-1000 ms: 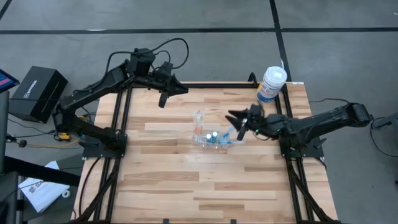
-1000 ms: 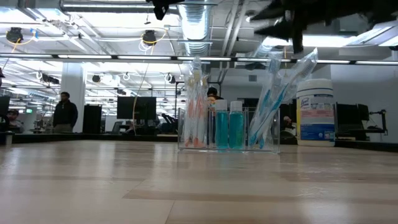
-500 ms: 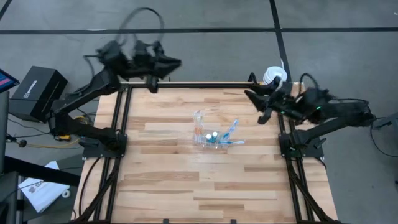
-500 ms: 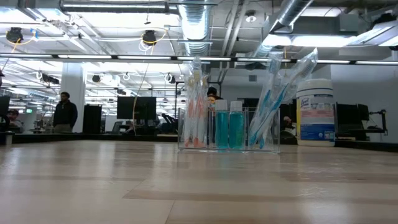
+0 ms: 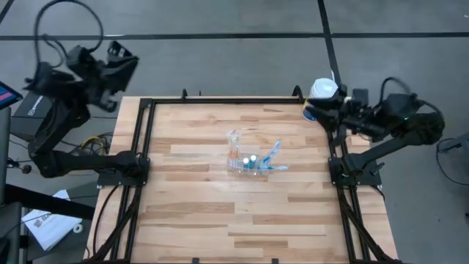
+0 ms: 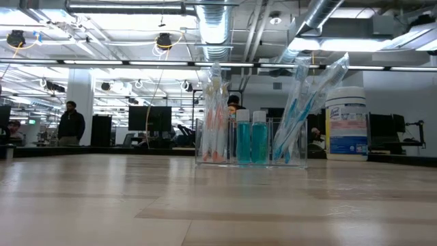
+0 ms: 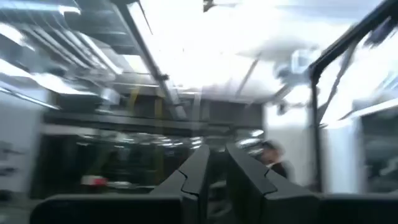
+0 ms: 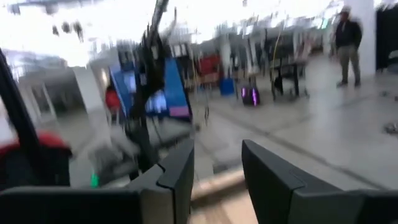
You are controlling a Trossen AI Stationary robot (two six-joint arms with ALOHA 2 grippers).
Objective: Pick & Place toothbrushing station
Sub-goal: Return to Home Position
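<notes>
Scene: We look at a wooden table (image 5: 205, 220) with one robot arm at either side.
Toothbrushing station: The clear toothbrushing station (image 6: 249, 140) stands upright on the table, near its middle. Nothing touches it.
Contents: Orange toothbrushes (image 6: 215, 116) stand in one end of the station and blue toothbrushes (image 6: 304, 102) lean out of the other end. Two small teal bottles (image 6: 250, 137) sit between them.
Left gripper: The left gripper (image 7: 217, 155) is lifted well away from the station, beyond the table's edge on the left arm's side. Its fingers sit close together with a thin gap between them, and they hold nothing.
Right gripper: The right gripper (image 8: 216, 152) is also well away from the station, off to the right arm's side. Its fingers are a little apart and empty.
Canister: A white canister (image 6: 346, 123) stands behind the station on the right arm's side. From above, the right gripper covers part of it.
Background: A person (image 6: 71, 123) stands far behind the station, in the room beyond the table.
Step in hand: We judge that the loading is done and that both arms are folding back to rest.
Doing it well: We would keep each gripper high and move it away from the station, never across it. The leaning blue toothbrushes reach above its rim. The right arm should also pass clear of the canister.
Risk: We think a low sweep could tip the light station or knock the canister over.
</notes>
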